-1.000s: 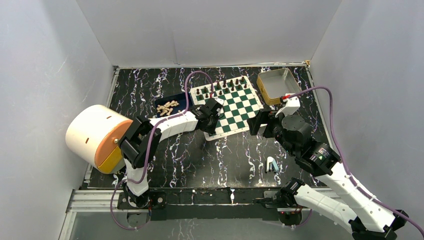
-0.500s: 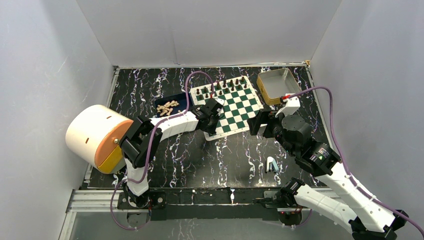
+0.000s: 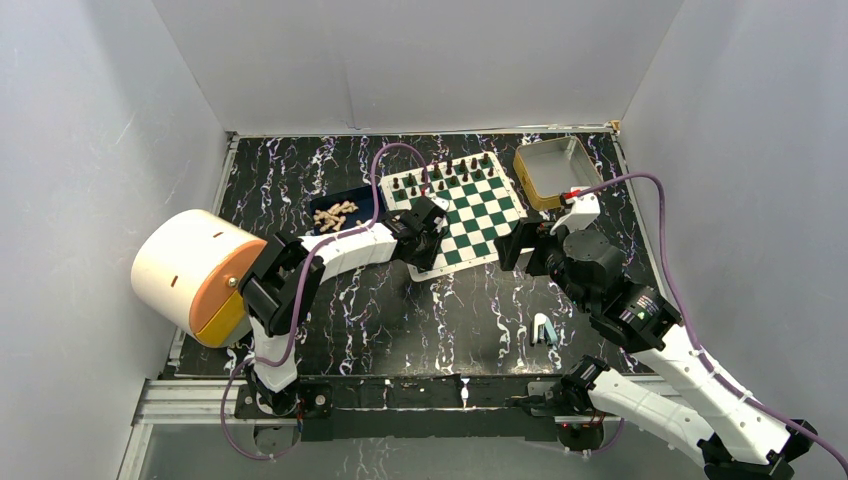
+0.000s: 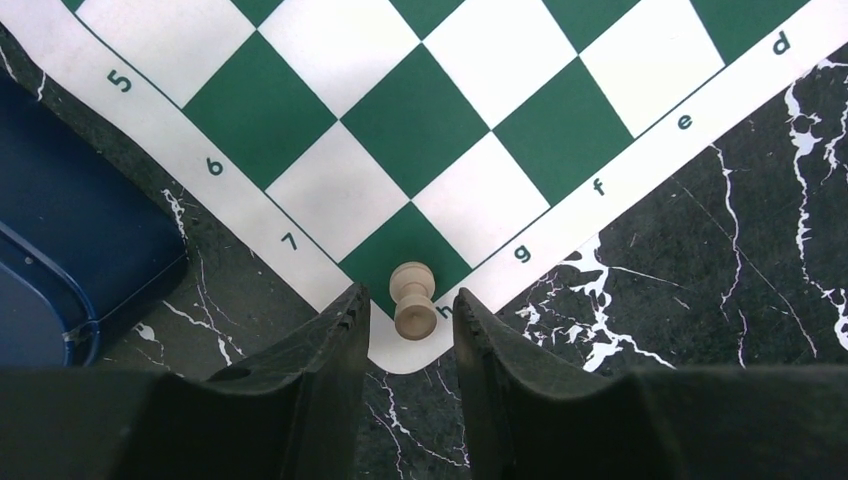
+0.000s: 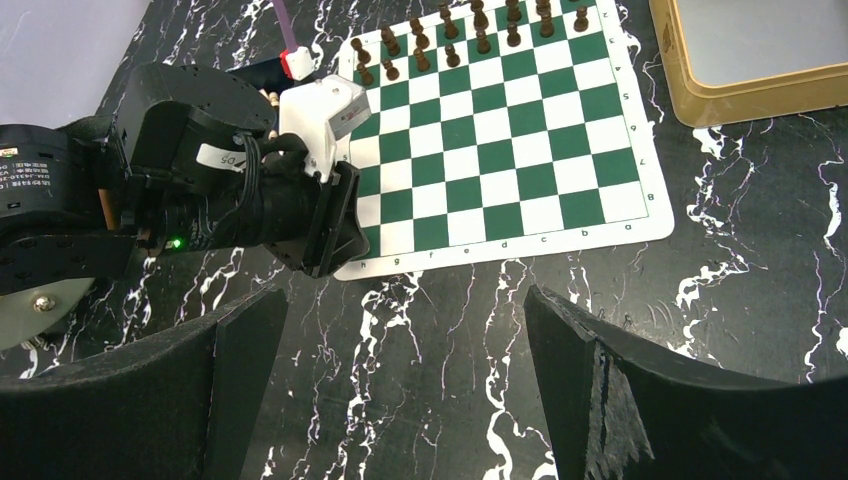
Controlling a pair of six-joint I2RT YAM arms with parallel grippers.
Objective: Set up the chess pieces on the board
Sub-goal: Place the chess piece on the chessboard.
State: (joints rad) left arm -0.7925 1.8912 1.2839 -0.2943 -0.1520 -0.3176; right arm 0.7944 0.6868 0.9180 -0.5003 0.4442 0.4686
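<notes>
A cream chess piece (image 4: 413, 300) stands upright on the corner green square of the board (image 4: 420, 120), by the letter h. My left gripper (image 4: 408, 297) straddles it, open, with a small gap between each finger and the piece. From above, the left gripper (image 3: 420, 255) hangs over the near-left corner of the board (image 3: 482, 215). More cream chess pieces (image 3: 335, 213) lie heaped in the blue tray (image 3: 352, 194). Over the near-right corner of the board, my right gripper (image 5: 405, 330) is open wide and holds nothing.
Dark pieces (image 3: 450, 172) fill the board's two far rows. A yellow-rimmed tin (image 3: 555, 170) sits at the back right. A large cream and orange cylinder (image 3: 190, 270) stands at the left. A small teal object (image 3: 542, 330) lies near the right arm.
The left gripper's jaws have parted off the cream piece. Neither arm has visibly shifted place in the top view.
</notes>
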